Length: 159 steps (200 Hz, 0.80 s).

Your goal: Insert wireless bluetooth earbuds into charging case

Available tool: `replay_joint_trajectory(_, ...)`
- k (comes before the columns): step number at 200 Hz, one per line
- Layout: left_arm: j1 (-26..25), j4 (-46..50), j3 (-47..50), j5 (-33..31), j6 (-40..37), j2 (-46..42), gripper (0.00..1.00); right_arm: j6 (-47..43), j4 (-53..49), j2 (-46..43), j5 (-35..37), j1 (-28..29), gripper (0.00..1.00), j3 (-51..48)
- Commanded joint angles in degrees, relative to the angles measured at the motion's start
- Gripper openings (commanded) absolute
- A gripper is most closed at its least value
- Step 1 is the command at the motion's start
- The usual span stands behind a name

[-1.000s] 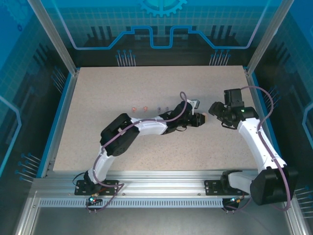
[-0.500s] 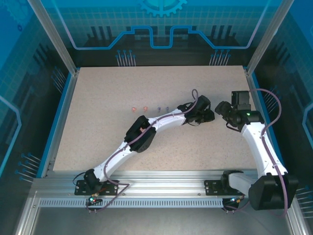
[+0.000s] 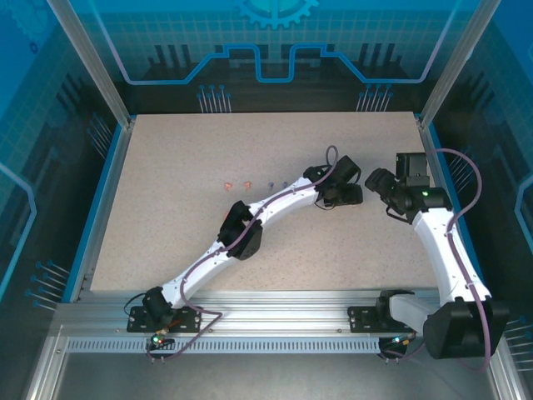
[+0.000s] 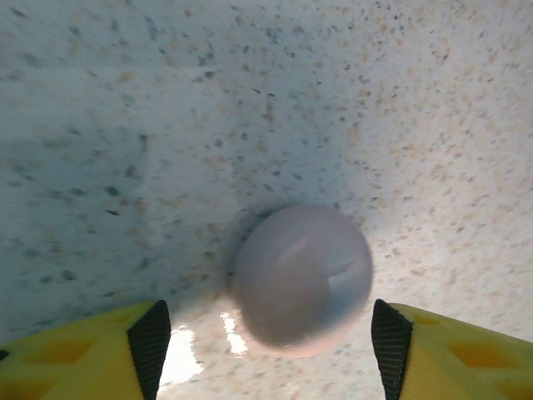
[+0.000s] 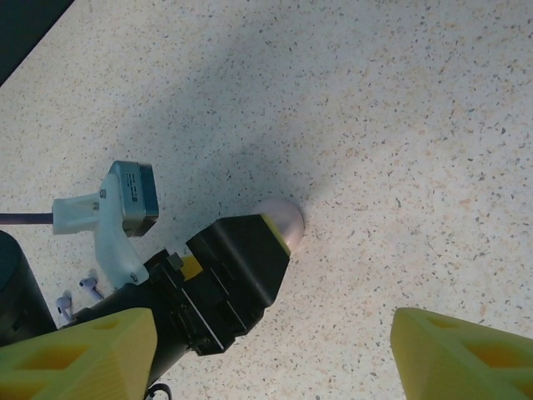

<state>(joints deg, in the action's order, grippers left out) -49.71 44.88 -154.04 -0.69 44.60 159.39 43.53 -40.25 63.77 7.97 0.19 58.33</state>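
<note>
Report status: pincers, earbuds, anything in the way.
Left pincer open, astride pale round case. Right pincer open, empty. Loose on table: red-orange earbuds, purple earbuds. No obstruction seen.

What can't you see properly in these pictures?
The pale case: blurred in the left wrist view, so whether its lid is open is unclear; in the right wrist view the left gripper covers most of it.
The earbuds: tiny coloured specks in the top view, shapes unreadable.
Two purple earbuds: small and partly behind the left arm in the right wrist view.
</note>
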Motion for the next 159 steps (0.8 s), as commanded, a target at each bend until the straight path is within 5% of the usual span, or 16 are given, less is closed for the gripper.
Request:
replay_joint_trajectory(1,0.26,6.96,-1.90,-5.50,-6.28,-6.97,0.76,-0.29,-1.95,-2.01,-0.01,-1.05,0.78,2.38)
replay_joint_trajectory(57,0.17,13.87,-1.88,-15.12,-16.39,-19.37,0.85,-0.22,-6.14,-5.35,0.82,-1.06,0.83,4.94)
replay_joint_trajectory(110,-1.48,16.97,0.77,-1.88,-25.08,-29.15,0.86,1.02,-9.21,-7.75,0.51,-0.67,0.84,6.04)
replay_joint_trajectory(129,-2.66,9.81,15.44,2.46,-26.14,-38.75,0.88,1.45,-9.43,-8.26,0.55,-0.13,0.84,6.01)
replay_joint_trajectory(159,-1.38,-13.70,59.27,0.99,-21.65,-63.51,0.99,1.70,-8.96,-8.31,1.10,2.06,0.85,5.80)
